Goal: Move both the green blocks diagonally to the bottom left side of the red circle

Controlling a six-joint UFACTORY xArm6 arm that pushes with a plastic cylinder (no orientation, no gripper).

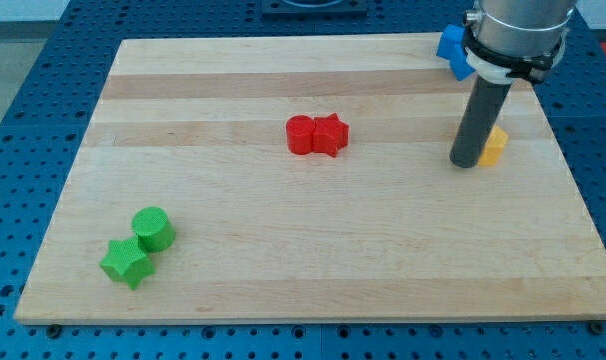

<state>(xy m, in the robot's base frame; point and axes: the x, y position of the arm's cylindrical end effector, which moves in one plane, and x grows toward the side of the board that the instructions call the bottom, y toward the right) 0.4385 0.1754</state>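
Note:
A green cylinder [153, 228] and a green star block [125, 262] lie touching near the board's bottom left corner, the star below and left of the cylinder. A red circle block [301, 134] sits near the board's middle top, touching a red star block [330, 134] on its right. My tip [465, 162] rests on the board at the view's right, far from the green blocks, right of the red pair and just left of a yellow block [494, 146].
A blue block [453, 46] lies at the top right edge, partly hidden by the arm. The wooden board [313, 250] sits on a blue perforated table [23, 100].

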